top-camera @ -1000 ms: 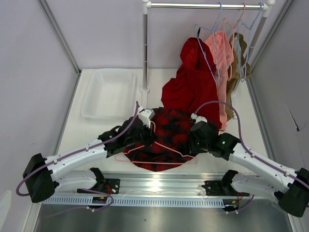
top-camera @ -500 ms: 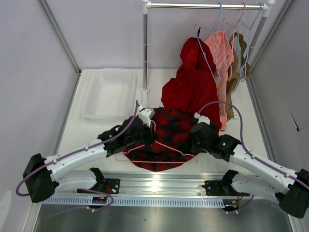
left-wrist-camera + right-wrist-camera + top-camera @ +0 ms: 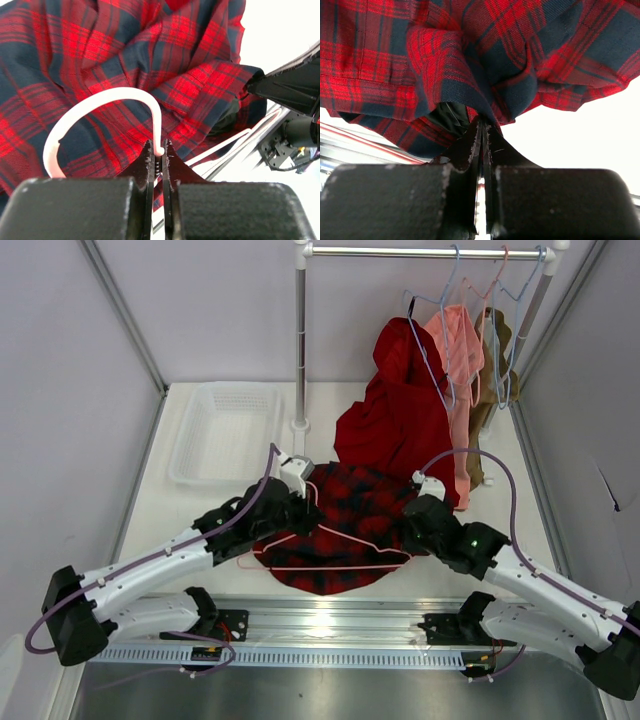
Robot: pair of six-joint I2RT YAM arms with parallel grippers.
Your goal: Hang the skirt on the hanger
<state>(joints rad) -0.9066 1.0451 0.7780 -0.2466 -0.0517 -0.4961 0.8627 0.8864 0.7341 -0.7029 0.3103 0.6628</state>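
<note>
The skirt (image 3: 345, 520) is being shown spread in a rumpled heap on the table (image 3: 150, 510) between the two arms. Its far edge is being touched by the hanging plain red garment (image 3: 400, 410). The pink wire hanger (image 3: 330, 567) is being held on top of the skirt, its hook pointing away from the arm bases. The wire just below the hook is being pinched by the left gripper (image 3: 157, 150), whose fingers are pressed together on it. A fold at the skirt's right edge is being clamped by the right gripper (image 3: 481, 125). A white plastic basket (image 3: 228, 435) is being shown at the far left of the table, well apart from the skirt, with only its own slotted floor visible inside.
</note>
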